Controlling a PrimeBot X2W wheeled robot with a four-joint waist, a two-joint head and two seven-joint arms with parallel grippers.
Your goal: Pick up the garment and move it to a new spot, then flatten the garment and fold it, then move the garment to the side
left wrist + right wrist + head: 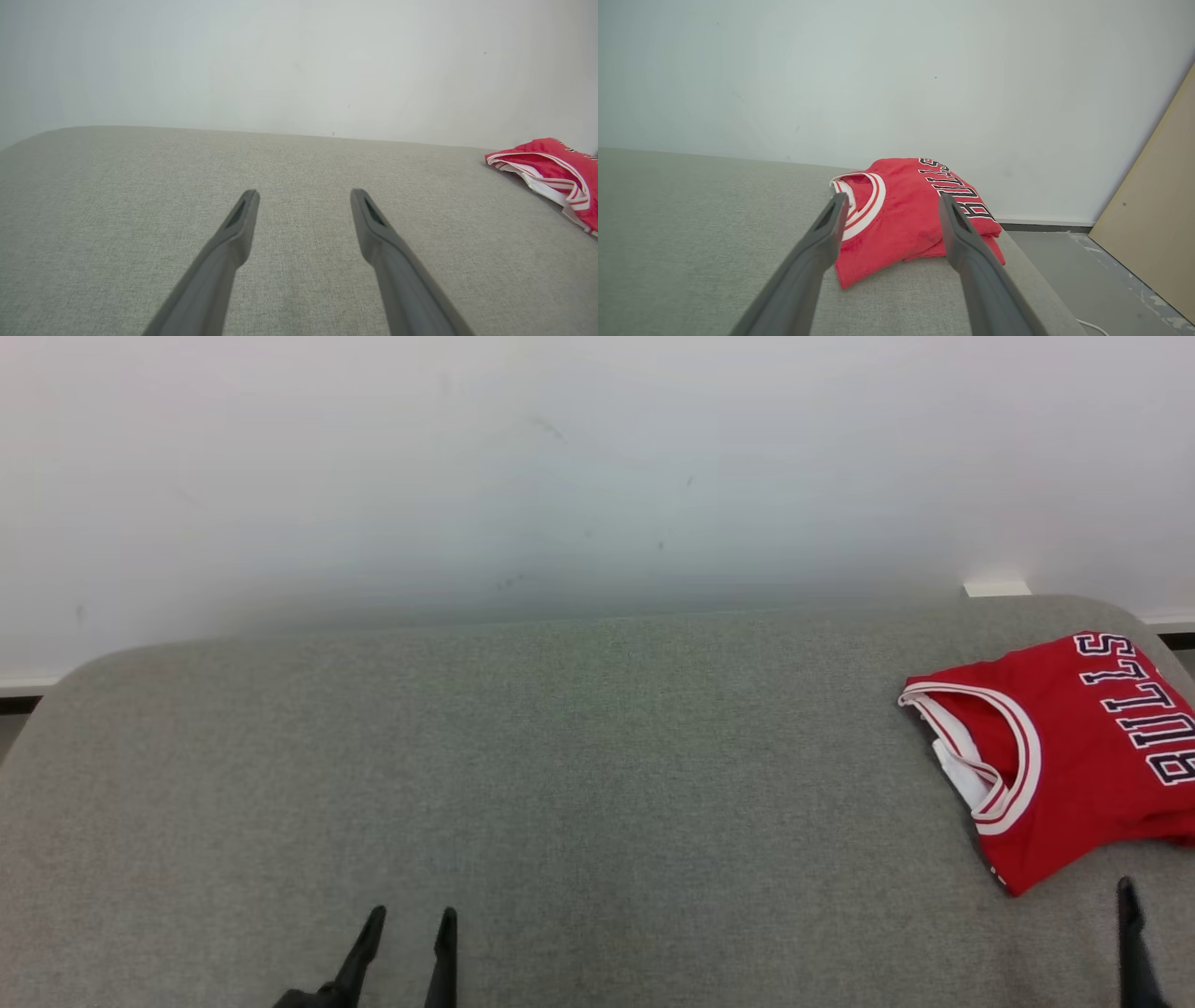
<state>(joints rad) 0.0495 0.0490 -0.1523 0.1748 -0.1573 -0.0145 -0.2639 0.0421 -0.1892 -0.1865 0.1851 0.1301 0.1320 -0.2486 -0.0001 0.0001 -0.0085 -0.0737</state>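
Observation:
The garment [1074, 756] is a red jersey with white trim and dark "BULLS" lettering, lying folded at the right edge of the grey surface [579, 756]. In the right wrist view the garment [906, 219] lies just beyond my right gripper [889, 200], whose fingers stand apart and empty. One right fingertip [1128, 896] shows at the lower right of the head view, just short of the jersey. My left gripper [409, 924] is open and empty at the lower left, far from the cloth. The left wrist view has the left gripper [303, 196] over bare fabric, with the garment [551, 172] at far right.
A pale wall [597, 457] backs the grey surface. Right of the surface's rounded edge lie a grey floor [1101, 275], a tan board [1157, 186] leaning against the wall and a white cable [1092, 326]. A small white block [996, 588] sits at the wall's base.

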